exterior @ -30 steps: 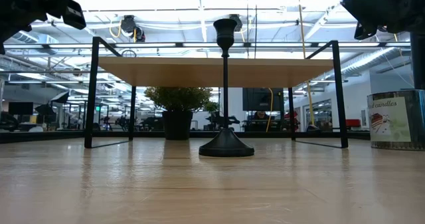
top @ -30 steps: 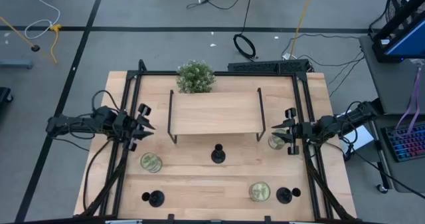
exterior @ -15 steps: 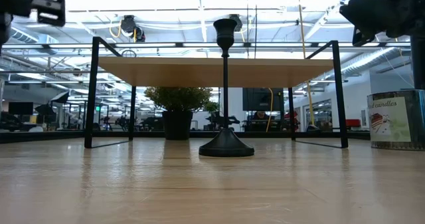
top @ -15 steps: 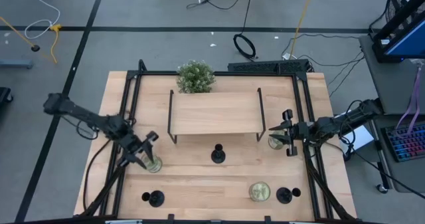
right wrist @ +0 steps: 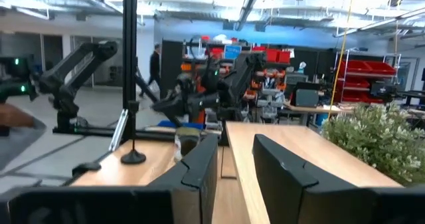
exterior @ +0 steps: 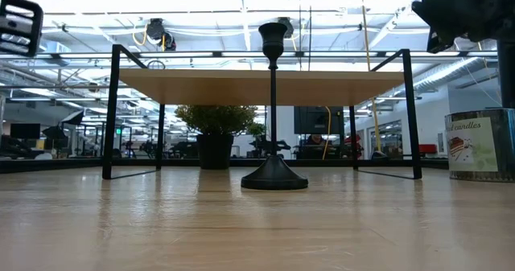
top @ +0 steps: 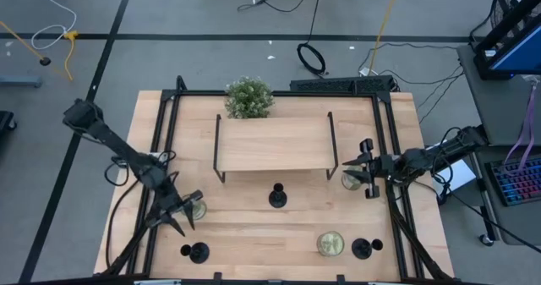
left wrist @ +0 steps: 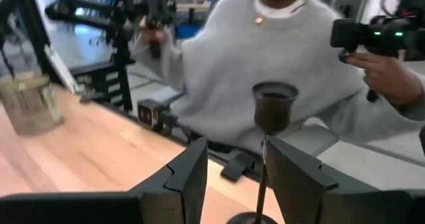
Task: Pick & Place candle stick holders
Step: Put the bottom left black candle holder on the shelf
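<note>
Three black candle stick holders stand on their disc bases on the table: one in the middle (top: 277, 198), in front of the shelf, one near left (top: 197, 253) and one near right (top: 363, 249). My left gripper (top: 180, 216) is open above the table's left part, pointing at the near-left holder, whose cup (left wrist: 273, 108) and stem show farther off between its fingers. My right gripper (top: 365, 168) is open at the shelf's right end, beside a glass candle jar (top: 351, 180). The middle holder (exterior: 273, 102) also shows in the low view.
A wooden shelf on black legs (top: 275, 145) stands mid-table with a bushy plant (top: 248, 97) behind it. Two more candle jars stand at the left (top: 193, 207) and near right (top: 330, 243). A person in a grey sweater (left wrist: 265, 58) stands beyond the near edge.
My left gripper has swung from beside the shelf's left end toward the table's near edge, turning until it points at the near-left holder. It stays open. Nothing on the table has moved.
</note>
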`<state>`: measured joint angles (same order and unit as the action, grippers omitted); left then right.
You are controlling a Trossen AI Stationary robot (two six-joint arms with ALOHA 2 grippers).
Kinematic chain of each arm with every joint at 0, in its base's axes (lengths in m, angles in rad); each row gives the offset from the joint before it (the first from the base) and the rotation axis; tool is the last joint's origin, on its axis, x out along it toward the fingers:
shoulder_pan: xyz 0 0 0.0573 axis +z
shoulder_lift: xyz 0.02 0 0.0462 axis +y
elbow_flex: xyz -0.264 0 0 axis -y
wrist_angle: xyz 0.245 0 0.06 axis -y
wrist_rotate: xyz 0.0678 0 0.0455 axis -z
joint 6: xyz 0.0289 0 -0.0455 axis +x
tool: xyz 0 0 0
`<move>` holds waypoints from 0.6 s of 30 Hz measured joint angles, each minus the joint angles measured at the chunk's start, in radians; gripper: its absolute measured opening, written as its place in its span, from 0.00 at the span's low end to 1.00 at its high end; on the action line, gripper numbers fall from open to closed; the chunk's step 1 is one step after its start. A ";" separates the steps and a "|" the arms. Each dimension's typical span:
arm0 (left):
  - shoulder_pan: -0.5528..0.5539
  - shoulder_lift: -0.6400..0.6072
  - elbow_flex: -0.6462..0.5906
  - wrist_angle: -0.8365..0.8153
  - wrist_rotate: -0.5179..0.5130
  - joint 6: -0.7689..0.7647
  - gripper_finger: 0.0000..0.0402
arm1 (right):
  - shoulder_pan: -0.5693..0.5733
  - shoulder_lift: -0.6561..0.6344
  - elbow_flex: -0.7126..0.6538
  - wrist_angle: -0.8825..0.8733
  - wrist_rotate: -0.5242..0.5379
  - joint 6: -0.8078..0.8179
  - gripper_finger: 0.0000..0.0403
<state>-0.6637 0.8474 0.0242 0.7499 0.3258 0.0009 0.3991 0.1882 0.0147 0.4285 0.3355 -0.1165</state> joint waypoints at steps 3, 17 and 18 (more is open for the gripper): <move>-0.028 0.048 0.000 0.031 -0.042 -0.054 0.39 | 0.000 0.002 0.000 0.028 0.001 0.000 0.23; -0.114 0.267 0.000 0.197 -0.076 -0.004 0.39 | 0.000 0.002 0.000 0.060 0.002 -0.034 0.23; -0.118 0.279 0.000 0.223 -0.076 -0.009 0.39 | 0.000 0.002 0.000 0.062 0.002 -0.034 0.23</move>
<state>-0.7815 1.1267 0.0242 0.9728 0.2497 -0.0080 0.3991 0.1905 0.0144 0.4905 0.3376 -0.1503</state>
